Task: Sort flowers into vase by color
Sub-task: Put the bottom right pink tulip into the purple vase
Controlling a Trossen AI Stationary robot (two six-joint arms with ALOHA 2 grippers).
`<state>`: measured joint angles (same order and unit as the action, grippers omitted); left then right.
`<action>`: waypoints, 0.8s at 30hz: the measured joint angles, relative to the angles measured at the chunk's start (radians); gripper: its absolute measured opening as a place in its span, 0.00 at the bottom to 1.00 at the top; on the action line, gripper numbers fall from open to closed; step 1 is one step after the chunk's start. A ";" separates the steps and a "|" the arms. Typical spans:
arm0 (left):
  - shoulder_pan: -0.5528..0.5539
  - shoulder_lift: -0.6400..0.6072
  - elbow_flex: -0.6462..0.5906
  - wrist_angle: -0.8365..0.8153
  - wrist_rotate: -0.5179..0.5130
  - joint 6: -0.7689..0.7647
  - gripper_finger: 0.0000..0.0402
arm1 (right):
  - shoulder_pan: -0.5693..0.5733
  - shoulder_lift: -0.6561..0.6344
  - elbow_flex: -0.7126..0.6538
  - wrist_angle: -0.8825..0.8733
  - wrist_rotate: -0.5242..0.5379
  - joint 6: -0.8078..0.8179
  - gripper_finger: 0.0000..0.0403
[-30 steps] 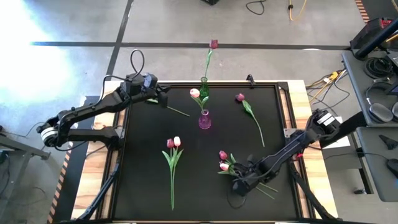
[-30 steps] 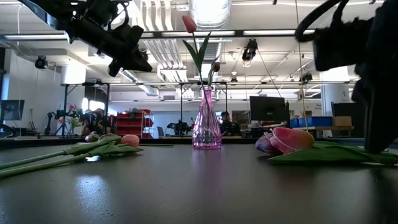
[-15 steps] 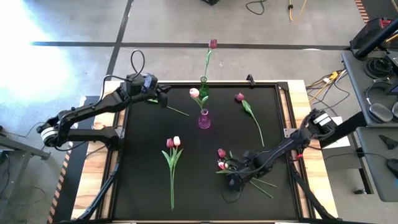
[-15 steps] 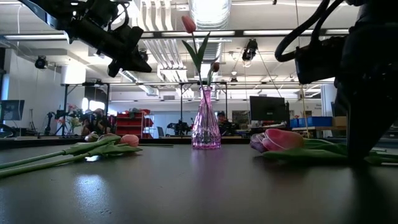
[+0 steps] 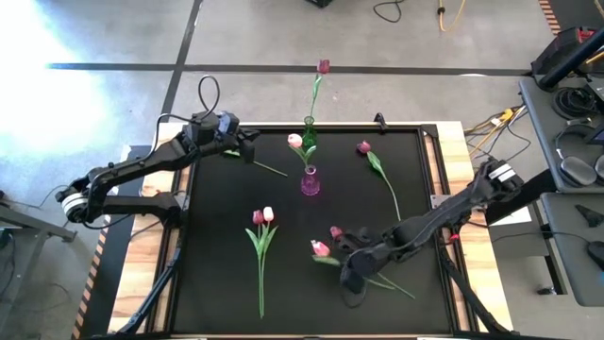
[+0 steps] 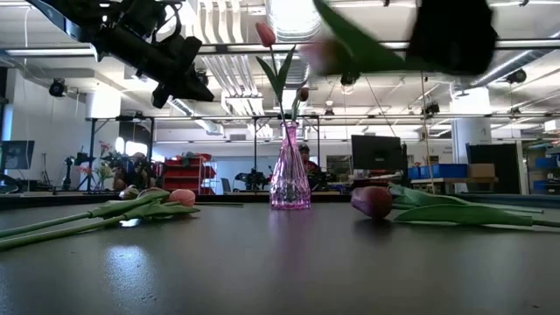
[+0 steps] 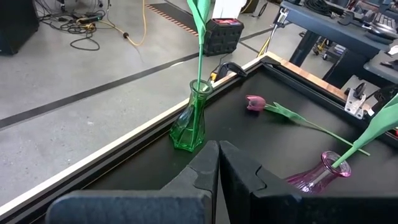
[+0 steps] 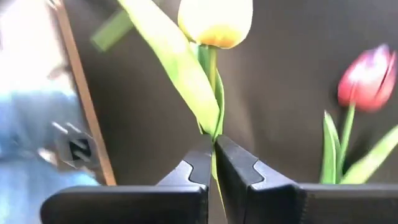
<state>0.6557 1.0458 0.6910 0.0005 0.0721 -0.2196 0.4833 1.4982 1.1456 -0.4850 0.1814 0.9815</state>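
My right gripper (image 5: 347,269) hangs over the table's near right part, shut on a pale pink tulip (image 5: 321,248). A maroon tulip (image 5: 336,232) lies flat on the table just beyond it. My left gripper (image 5: 247,146) waits shut above the far left corner, over a loose green stem (image 5: 272,169). The green vase (image 5: 309,132) holds a maroon tulip (image 5: 324,67). The pink vase (image 5: 310,182) holds a pink tulip (image 5: 295,142). One maroon tulip (image 5: 364,147) lies at far right. A maroon and whitish pair (image 5: 262,217) lies at near left. My right gripper pinches the pale tulip's green stem (image 8: 213,127) between its two fingers, a short way below the head (image 8: 215,22), beside a leaf. In the low view the flower (image 6: 319,52) is lifted clear of the table, its head pointing toward the table's left.
The black mat has raised wooden edges (image 5: 444,189). Both vases stand near the far middle, close together. Free mat lies between the near-left pair and my right gripper. Cables and equipment sit off the table on the right.
My right gripper has risen and moved toward the table's left, carrying the pale tulip off the mat. The maroon tulip that lay against it has stayed on the table.
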 joint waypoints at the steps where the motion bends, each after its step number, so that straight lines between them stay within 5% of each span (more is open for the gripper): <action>1: 0.000 0.000 0.000 0.000 0.000 -0.001 0.00 | -0.009 -0.014 0.020 -0.003 0.020 -0.008 0.03; 6: 0.000 0.000 0.000 0.001 0.025 -0.001 0.00 | -0.093 -0.074 0.108 -0.009 0.136 -0.114 0.03; 12: 0.000 0.000 0.000 0.022 0.025 0.015 0.00 | -0.260 -0.143 0.212 0.049 0.257 -0.499 0.03; 18: 0.000 0.000 0.000 0.115 0.025 0.024 0.00 | -0.443 -0.188 0.218 0.398 0.267 -0.875 0.03; 24: 0.000 0.000 0.000 0.136 0.023 0.007 0.00 | -0.553 -0.195 0.136 0.779 0.265 -0.992 0.02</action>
<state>0.6552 1.0458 0.6914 0.1364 0.0956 -0.2127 -0.0701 1.3034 1.2817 0.2935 0.4460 -0.0102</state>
